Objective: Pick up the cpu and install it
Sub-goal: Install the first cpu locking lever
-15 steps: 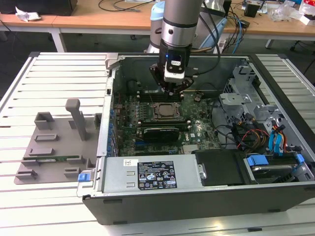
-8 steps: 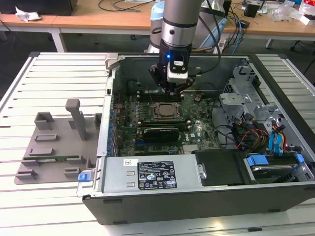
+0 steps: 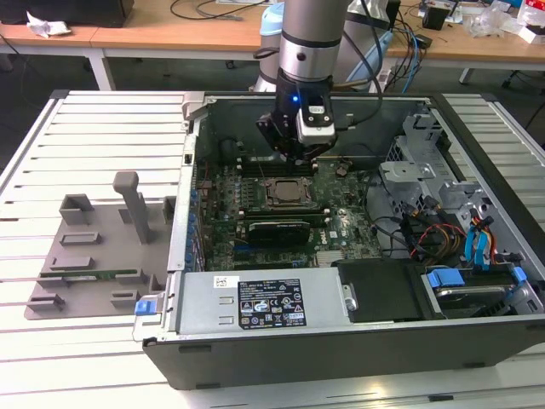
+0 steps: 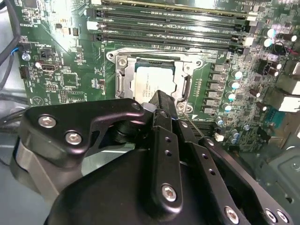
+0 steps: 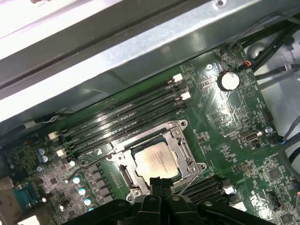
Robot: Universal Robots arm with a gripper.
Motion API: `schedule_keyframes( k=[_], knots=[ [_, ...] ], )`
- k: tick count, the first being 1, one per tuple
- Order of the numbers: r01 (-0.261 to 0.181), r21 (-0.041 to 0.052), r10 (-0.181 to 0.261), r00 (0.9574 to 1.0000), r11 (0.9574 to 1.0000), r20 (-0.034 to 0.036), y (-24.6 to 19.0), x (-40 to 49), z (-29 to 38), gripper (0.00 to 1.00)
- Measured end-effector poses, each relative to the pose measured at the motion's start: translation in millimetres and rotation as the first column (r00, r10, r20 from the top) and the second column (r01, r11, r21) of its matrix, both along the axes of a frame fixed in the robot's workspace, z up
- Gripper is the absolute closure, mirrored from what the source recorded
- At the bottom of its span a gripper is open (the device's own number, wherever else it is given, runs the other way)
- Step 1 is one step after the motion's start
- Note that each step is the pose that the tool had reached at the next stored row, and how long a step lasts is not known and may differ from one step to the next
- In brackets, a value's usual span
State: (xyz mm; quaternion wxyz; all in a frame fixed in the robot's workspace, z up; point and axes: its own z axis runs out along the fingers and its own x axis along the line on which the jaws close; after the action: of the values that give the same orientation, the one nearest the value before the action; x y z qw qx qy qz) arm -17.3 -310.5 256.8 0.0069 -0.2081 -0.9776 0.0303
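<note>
The cpu [image 5: 157, 161], a small flat square chip with a pale silver-grey metal top, lies flat inside the dark metal-framed socket [image 5: 185, 150] on the green board [image 5: 220, 126]. Its top carries faint lines of print that cannot be made out. In the exterior view the socket sits near the middle of the open case [image 3: 341, 358]. The row of long black memory slots [image 3: 255, 162] is at 12 o'clock from the socket, and a long black card [image 3: 277, 230] is at 6 o'clock. Farther toward 6 o'clock, a silver cover [image 3: 204, 319] bears a black-and-white label [image 3: 271, 307] and a small white sticker [image 3: 223, 280], their writing illegible. The gripper [image 5: 161, 183] hangs just over one edge of the cpu. Its two black fingers [image 5: 153, 187] are pressed together with nothing between them, and whether their tips touch the chip cannot be told. The silver arm [image 3: 308, 38] comes straight down into the case from 12 o'clock, upright, with its wrist at about 1 o'clock from the socket.
</note>
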Motion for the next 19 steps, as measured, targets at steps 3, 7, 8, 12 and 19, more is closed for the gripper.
schedule_keyframes(
  k=[3,7,8,12,19],
  knots=[
    [-0.046,0.0000,0.046,0.9990,0.9990,0.0000,0.0,0.0,0.0,0.89],
    [-0.093,0.0000,0.093,0.9957,0.9957,0.0000,0.0,0.0,0.0,0.89],
    [-0.101,0.0000,0.101,0.9949,0.9949,0.0000,0.0,0.0,0.0,0.89],
    [-0.130,0.0001,0.130,0.9915,0.9915,0.0000,0.0,0.0,0.0,0.89],
    [-0.200,0.0001,0.200,0.9798,0.9798,0.0000,0.0,0.0,0.0,0.89]
  ],
)
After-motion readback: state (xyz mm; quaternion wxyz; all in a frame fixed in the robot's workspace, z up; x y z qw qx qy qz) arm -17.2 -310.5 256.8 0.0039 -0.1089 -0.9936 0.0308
